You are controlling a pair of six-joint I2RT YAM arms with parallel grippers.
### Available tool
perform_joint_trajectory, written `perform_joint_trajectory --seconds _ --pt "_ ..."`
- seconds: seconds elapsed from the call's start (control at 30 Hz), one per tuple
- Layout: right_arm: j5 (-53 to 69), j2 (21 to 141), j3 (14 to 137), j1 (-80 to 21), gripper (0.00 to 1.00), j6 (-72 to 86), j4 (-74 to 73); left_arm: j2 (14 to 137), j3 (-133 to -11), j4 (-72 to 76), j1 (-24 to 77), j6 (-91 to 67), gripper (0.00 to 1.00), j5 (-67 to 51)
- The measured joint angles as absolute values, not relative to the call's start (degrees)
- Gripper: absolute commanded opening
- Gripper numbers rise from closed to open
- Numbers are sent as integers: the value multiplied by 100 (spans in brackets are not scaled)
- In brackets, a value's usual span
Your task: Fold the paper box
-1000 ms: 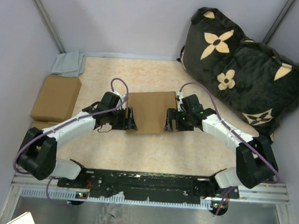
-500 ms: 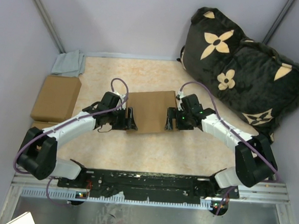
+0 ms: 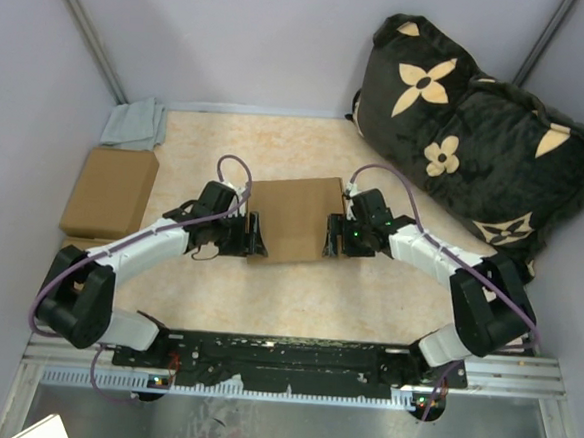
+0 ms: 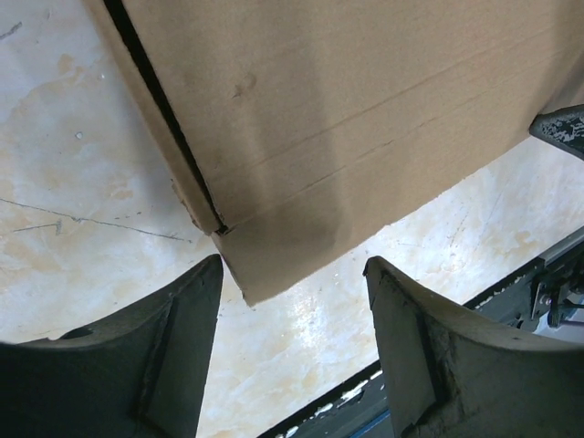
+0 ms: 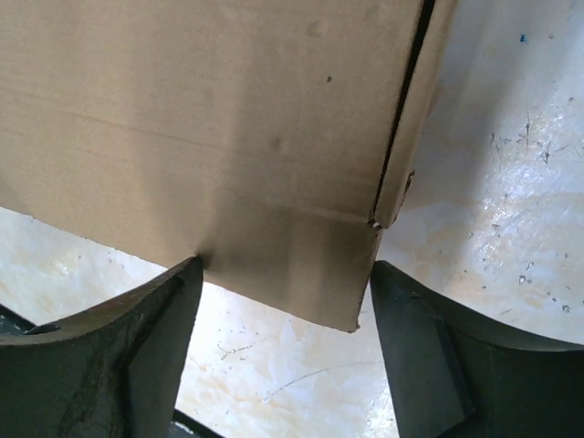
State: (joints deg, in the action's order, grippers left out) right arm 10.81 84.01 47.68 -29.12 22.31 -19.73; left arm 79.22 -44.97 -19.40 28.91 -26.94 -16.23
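Note:
The paper box (image 3: 294,219), plain brown and set up with its front flap still sticking out, lies in the middle of the table between my two arms. My left gripper (image 3: 256,235) stands open at its left edge. In the left wrist view a corner flap of the paper box (image 4: 347,109) pokes down between the fingertips of the left gripper (image 4: 292,265), touching neither. My right gripper (image 3: 331,237) stands open at the right edge. In the right wrist view a flap of the paper box (image 5: 201,109) spans the gap of the right gripper (image 5: 285,266), its lower edge right at the left fingertip (image 5: 182,283).
A black pillow (image 3: 478,142) with tan flowers fills the back right corner. A brown cardboard block (image 3: 110,191) lies at the left wall with a second one (image 3: 78,245) just in front of it. A grey cloth (image 3: 135,124) sits behind them. The arms' base rail (image 3: 293,354) runs along the near edge.
The right gripper's jaws have narrowed a little and its arm has edged left toward the box. The left arm and the box have not visibly moved.

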Motion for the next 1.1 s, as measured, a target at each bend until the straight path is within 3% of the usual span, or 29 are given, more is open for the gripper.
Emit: perform_joint_trajectory --seconds 0.27,0.43,0.67,0.9,0.97,1.0,1.03,1.07,1.1 --pt "888 8705 4724 -2915 66 2320 -1688 8060 -4366 -1894 2891 -2694 64 -1411" --pt "615 8842 4724 -2941 67 2412 -1568 8215 -4313 -1798 2891 -2696 58 -1253" --pt "460 8637 4574 -2941 78 2458 -1634 8108 -4313 -1855 2912 -2711 63 -1105" --pt "526 7190 4508 -2941 82 2438 -2285 7194 -4683 -2373 2917 -2716 68 -998" --pt "565 6853 4521 -2941 74 2416 -2421 7030 -4956 -2403 2917 -2718 68 -943" --pt "574 6705 4545 -2941 55 2418 -2545 7026 -5135 -2412 2915 -2718 68 -910" --pt "578 6652 4547 -2941 19 2412 -2574 7124 -5430 -2451 2917 -2716 68 -880" --pt "574 6613 4547 -2941 0 2412 -2613 7338 -5815 -2467 2915 -2709 67 -862" --pt "569 6595 4541 -2941 0 2445 -2648 7642 -6276 -2460 2915 -2692 66 -858"
